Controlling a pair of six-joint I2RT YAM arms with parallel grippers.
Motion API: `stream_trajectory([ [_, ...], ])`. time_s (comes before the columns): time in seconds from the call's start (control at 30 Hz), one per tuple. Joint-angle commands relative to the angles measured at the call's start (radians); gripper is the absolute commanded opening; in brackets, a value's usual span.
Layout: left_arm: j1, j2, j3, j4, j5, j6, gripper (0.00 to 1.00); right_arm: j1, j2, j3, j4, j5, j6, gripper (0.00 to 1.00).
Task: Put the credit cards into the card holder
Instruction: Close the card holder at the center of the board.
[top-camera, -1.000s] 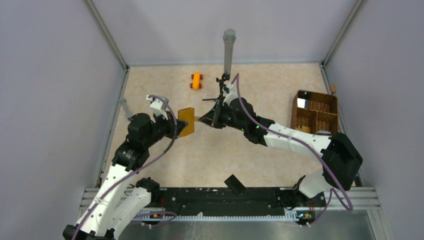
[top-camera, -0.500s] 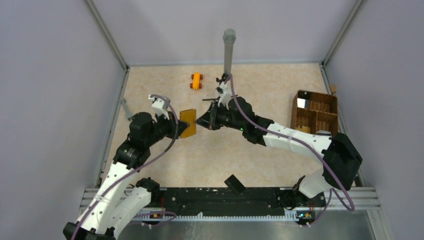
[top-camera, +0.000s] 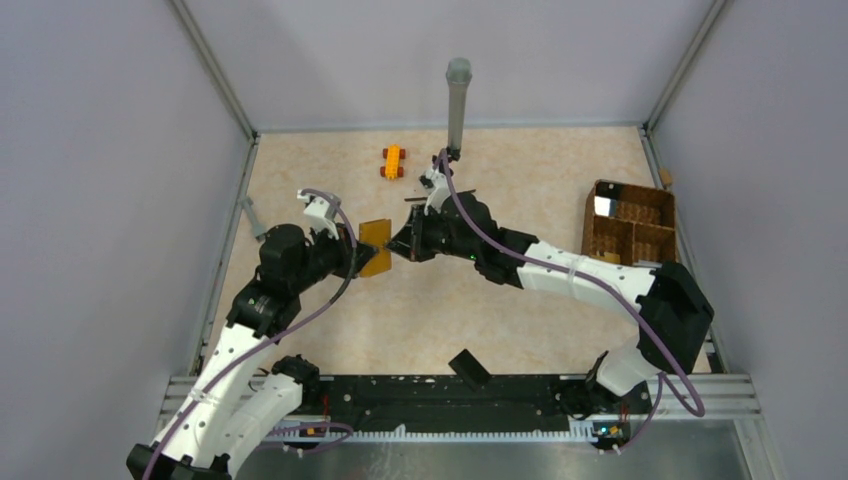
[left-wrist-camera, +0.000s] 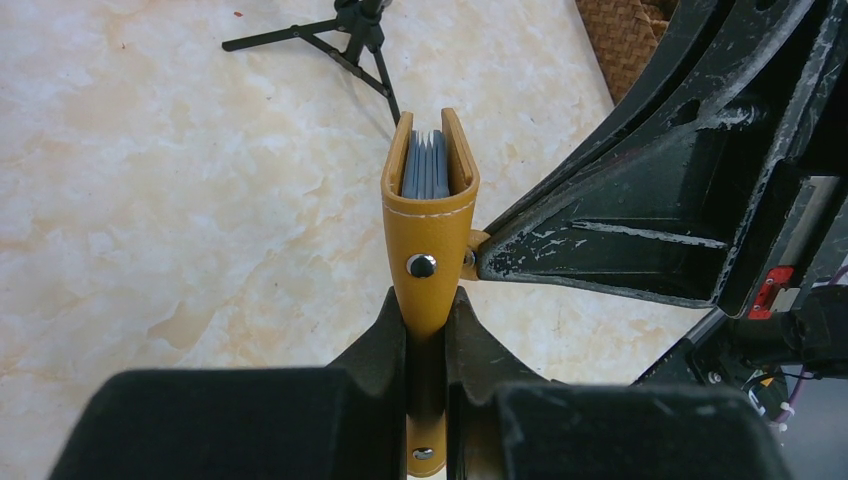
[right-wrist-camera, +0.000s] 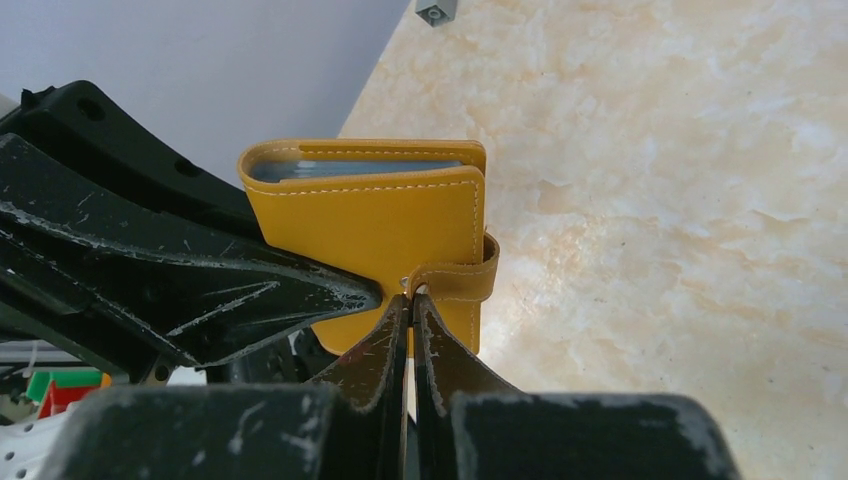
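Since a second ago the right arm has swung further left; the right tool (right-wrist-camera: 410, 300), pressed shut, touches the wallet's (left-wrist-camera: 430, 240) strap (right-wrist-camera: 470, 282). The left tool (left-wrist-camera: 428, 335) clamps the wallet upright above the desk (left-wrist-camera: 150, 200), cards (left-wrist-camera: 425, 165) inside. It is probably light, supple leather, best gripped across both covers.

No legible text or markings

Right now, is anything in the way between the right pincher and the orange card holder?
Nothing visible. The right gripper has its shut tips right at the snap strap of the card holder, with no gap showing. The left gripper clamps the holder across its covers, and the cards are already tucked inside.
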Motion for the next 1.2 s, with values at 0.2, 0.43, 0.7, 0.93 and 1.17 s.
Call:
stream_trajectory([
  [0.2,-0.003,-0.005,0.031,0.054,0.015,-0.009,0.00,0.029,0.014,0.071,-0.028,0.036,-0.038,0.00],
  [0.43,-0.002,0.001,0.032,0.055,0.024,-0.010,0.00,0.035,0.026,0.084,-0.009,0.009,-0.045,0.00],
  [0.7,-0.003,0.006,0.031,0.057,0.036,-0.012,0.00,0.037,0.042,0.098,0.000,-0.012,-0.044,0.00],
  [0.93,-0.003,0.009,0.028,0.065,0.057,-0.017,0.00,0.038,0.054,0.103,0.019,-0.029,-0.044,0.00],
  [1.17,-0.002,0.010,0.022,0.092,0.116,-0.025,0.00,0.038,0.080,0.122,0.043,-0.053,-0.041,0.00],
])
